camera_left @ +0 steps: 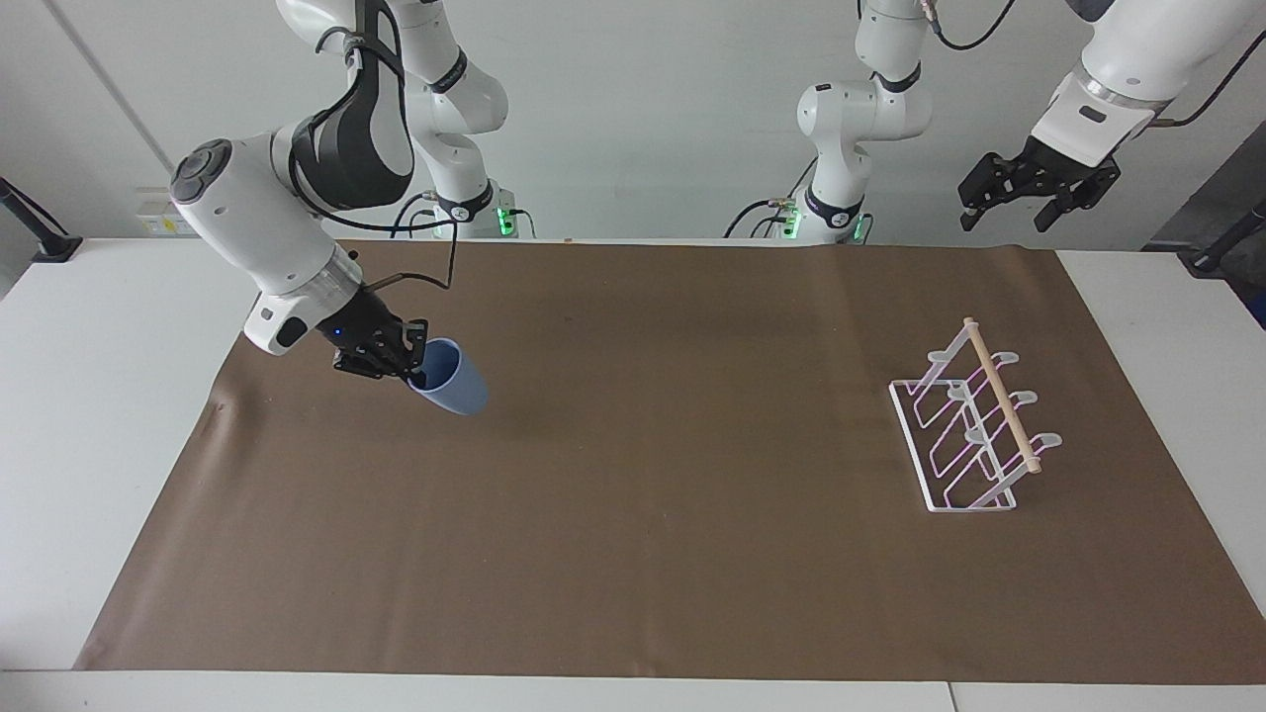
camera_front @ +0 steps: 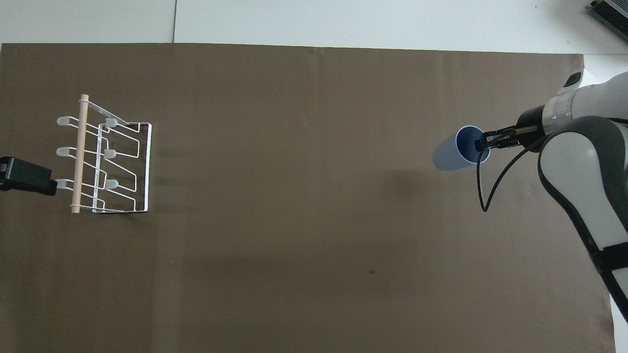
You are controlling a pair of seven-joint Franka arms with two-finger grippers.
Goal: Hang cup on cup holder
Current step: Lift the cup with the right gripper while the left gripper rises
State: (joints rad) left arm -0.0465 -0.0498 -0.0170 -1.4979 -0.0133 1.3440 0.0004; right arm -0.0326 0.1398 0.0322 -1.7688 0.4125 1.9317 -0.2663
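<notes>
My right gripper (camera_left: 410, 364) is shut on the rim of the light-blue cup (camera_left: 453, 380) and holds it tilted in the air over the brown mat at the right arm's end. In the overhead view the cup (camera_front: 454, 154) shows its open mouth toward the gripper (camera_front: 480, 145). The white wire cup holder (camera_left: 971, 427) with a wooden dowel stands on the mat at the left arm's end; it also shows in the overhead view (camera_front: 105, 159). My left gripper (camera_left: 1019, 203) is open, raised high near the left arm's end, and waits.
A brown mat (camera_left: 643, 554) covers most of the white table (camera_left: 89, 396). A black cable (camera_front: 483, 196) loops from the right wrist near the cup.
</notes>
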